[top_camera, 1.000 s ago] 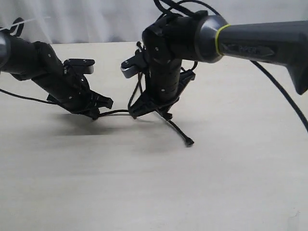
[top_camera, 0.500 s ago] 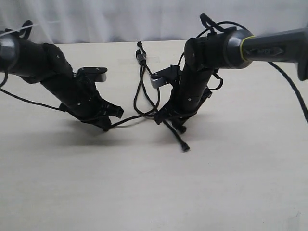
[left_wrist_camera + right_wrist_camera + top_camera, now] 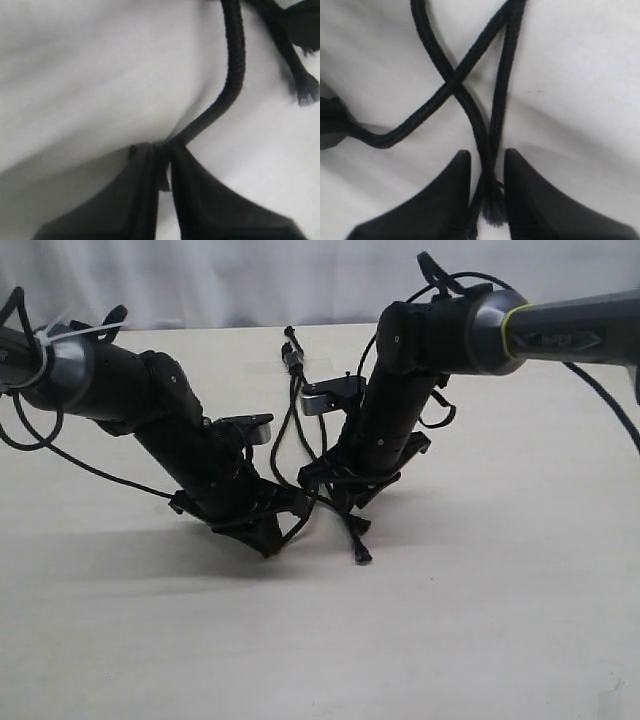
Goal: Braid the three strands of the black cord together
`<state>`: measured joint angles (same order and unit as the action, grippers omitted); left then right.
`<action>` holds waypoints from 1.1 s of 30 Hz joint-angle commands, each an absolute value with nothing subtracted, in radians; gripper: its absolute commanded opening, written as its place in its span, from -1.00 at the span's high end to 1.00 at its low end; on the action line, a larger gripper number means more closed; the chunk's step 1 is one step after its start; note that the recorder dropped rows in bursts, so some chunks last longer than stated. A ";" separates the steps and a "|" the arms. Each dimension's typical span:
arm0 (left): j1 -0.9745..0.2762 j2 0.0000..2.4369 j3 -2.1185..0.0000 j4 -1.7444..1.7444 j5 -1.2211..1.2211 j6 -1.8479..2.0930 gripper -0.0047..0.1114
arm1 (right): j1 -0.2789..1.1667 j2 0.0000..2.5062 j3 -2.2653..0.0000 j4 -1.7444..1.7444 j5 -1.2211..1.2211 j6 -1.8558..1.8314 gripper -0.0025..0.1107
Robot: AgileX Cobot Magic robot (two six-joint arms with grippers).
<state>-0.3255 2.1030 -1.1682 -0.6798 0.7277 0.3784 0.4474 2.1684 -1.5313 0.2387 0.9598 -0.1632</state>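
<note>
Black cord [image 3: 294,400]: left fingers [image 3: 125,200] pinch one strand [image 3: 235,65], right fingers [image 3: 445,200] parted around two strands [image 3: 502,95]; cross it over, keeping tension.

Black cord [image 3: 293,362] on table [image 3: 480,620]

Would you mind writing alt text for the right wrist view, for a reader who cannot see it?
The right gripper, its two black fingers slightly apart, hangs over a pale table, with two thin black cord strands lying between the fingers, one ending in a frayed tip. A third strand crosses one of them in an X.
</note>
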 commanded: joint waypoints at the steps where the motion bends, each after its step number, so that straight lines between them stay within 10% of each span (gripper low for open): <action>1: -0.327 2.141 -1.141 -0.611 0.793 0.366 0.23 | 0.435 2.126 -1.529 0.199 0.972 -0.134 0.17; 7: -0.166 1.925 -1.141 -0.449 0.844 0.259 0.07 | 0.337 1.962 -1.431 0.197 0.955 -0.090 0.20; 12: -0.077 1.675 -1.141 -0.304 0.877 0.231 0.83 | 0.291 1.760 -1.172 0.193 0.822 -0.086 0.88; 33: -0.239 1.318 -1.082 -0.319 0.793 0.231 0.92 | 0.255 1.384 -0.738 0.228 0.570 -0.121 0.88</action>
